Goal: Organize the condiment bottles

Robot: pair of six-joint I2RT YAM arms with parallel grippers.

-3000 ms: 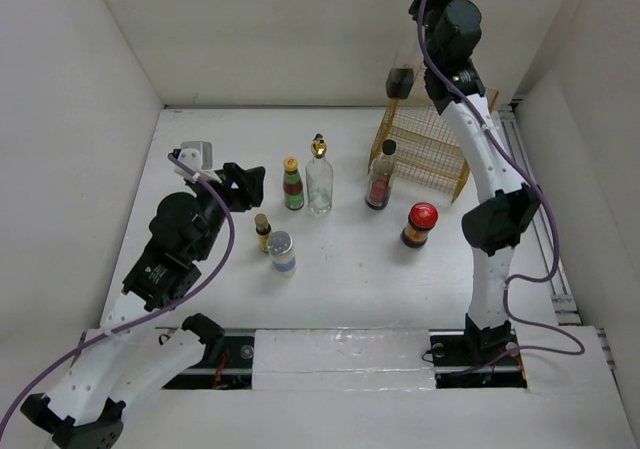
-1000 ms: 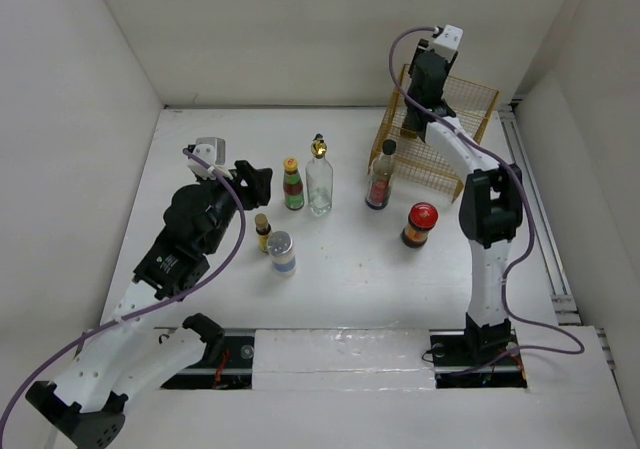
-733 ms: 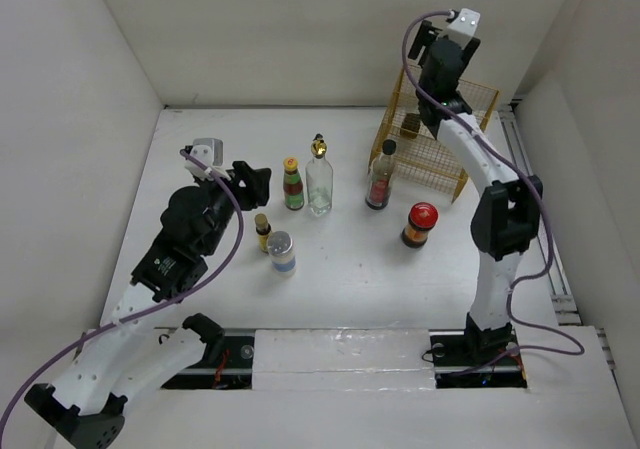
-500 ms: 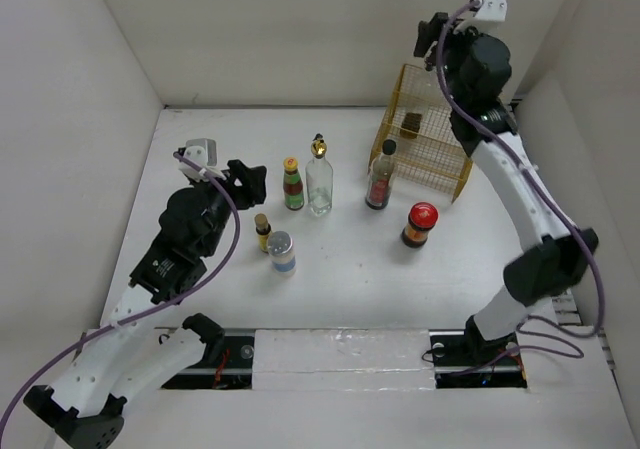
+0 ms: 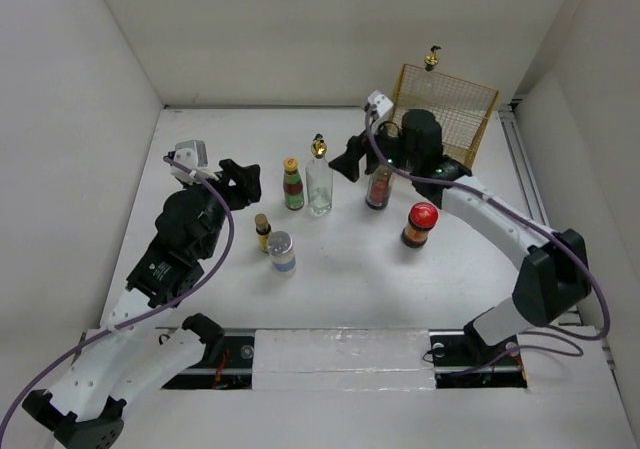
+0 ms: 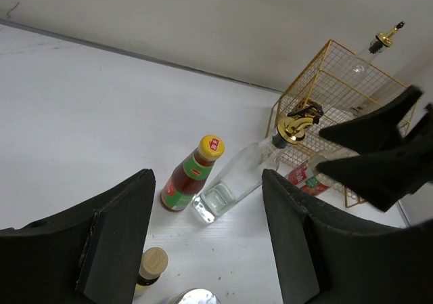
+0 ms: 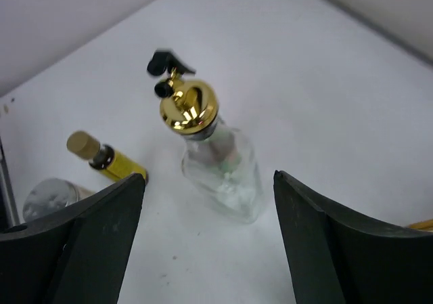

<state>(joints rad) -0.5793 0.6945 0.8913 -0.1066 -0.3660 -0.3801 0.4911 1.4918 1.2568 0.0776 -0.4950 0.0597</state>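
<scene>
Since a moment ago the right arm has swung down from above the yellow wire basket (image 5: 455,119). It now stretches low over the table, toward the left. The right gripper (image 5: 342,159) is beside the clear cruet (image 5: 319,184) that stands upright on the table. Its jaws are released, and the wrist view shows this cruet beyond the gap, not touched. The left gripper (image 5: 243,177) has hardly moved. Its jaws also stand apart with nothing between them, and it points toward the row of bottles.

A second cruet (image 5: 431,69) is at the far side of the basket, with its gold spout above the rim. Its body shows only through the wire, but it stands upright.

On the table, the yellow-capped sauce bottle (image 5: 292,184) stands just left of the clear cruet. The black-capped dark bottle (image 5: 378,189) is before the basket, partly covered by the right arm. The red-lidded jar (image 5: 420,224) is near it, to the right and closer to the arm bases. The tiny gold-capped bottle (image 5: 263,232) and the grey-lidded shaker (image 5: 282,252) stand close together in front of the left gripper.
</scene>
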